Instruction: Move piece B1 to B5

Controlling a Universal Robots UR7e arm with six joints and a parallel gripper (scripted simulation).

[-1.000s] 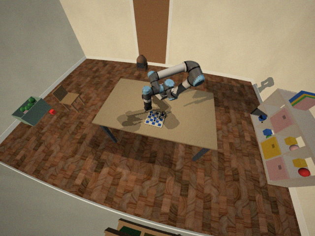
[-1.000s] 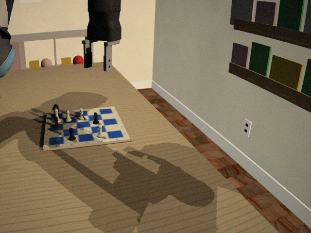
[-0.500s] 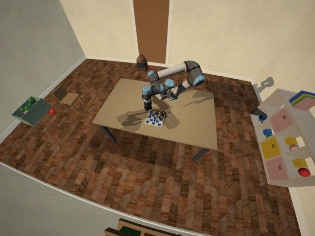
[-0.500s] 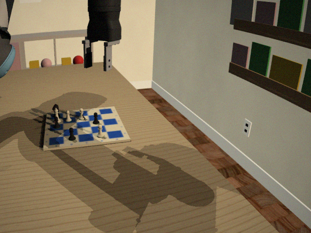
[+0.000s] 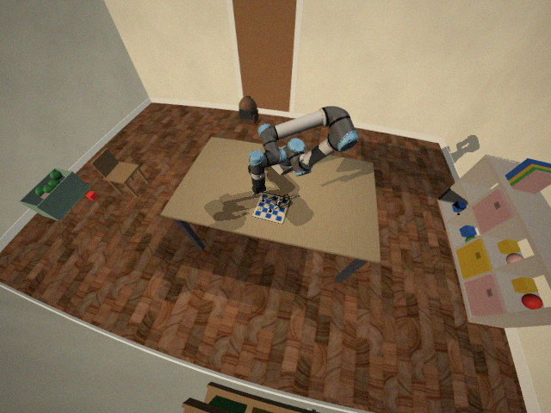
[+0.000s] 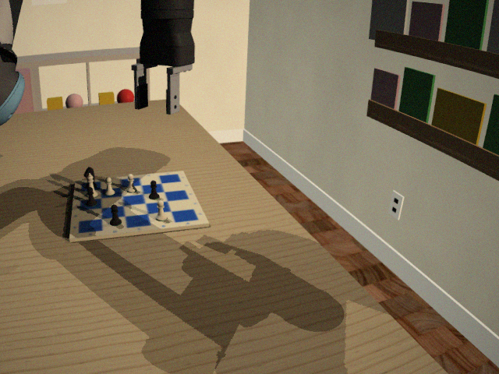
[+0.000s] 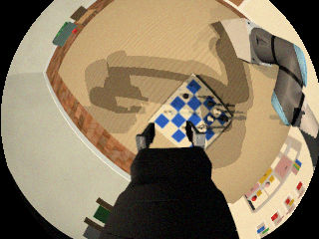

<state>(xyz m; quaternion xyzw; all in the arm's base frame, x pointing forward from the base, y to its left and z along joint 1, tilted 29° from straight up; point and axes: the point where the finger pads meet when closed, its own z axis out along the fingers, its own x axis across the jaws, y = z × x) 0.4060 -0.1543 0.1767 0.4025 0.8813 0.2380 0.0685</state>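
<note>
A small blue-and-white chessboard [image 6: 135, 205] lies on the wooden table and also shows in the top view [image 5: 271, 207] and in the wrist view [image 7: 189, 114]. Several black and white pieces stand upright on it, among them a white piece [image 6: 161, 210] and a black piece [image 6: 115, 215] near the front, and a black piece [image 6: 153, 189] in the middle. I cannot read the square letters. My gripper [image 6: 157, 97] hangs high above the board's far edge, open and empty; it also shows in the wrist view [image 7: 170, 134].
The table's right edge [image 6: 242, 169] runs close beside the board, with a grey wall beyond. A shelf unit with balls and blocks [image 5: 503, 240] stands at the right. A chair [image 5: 116, 170] and a green bin [image 5: 55, 193] stand at the left.
</note>
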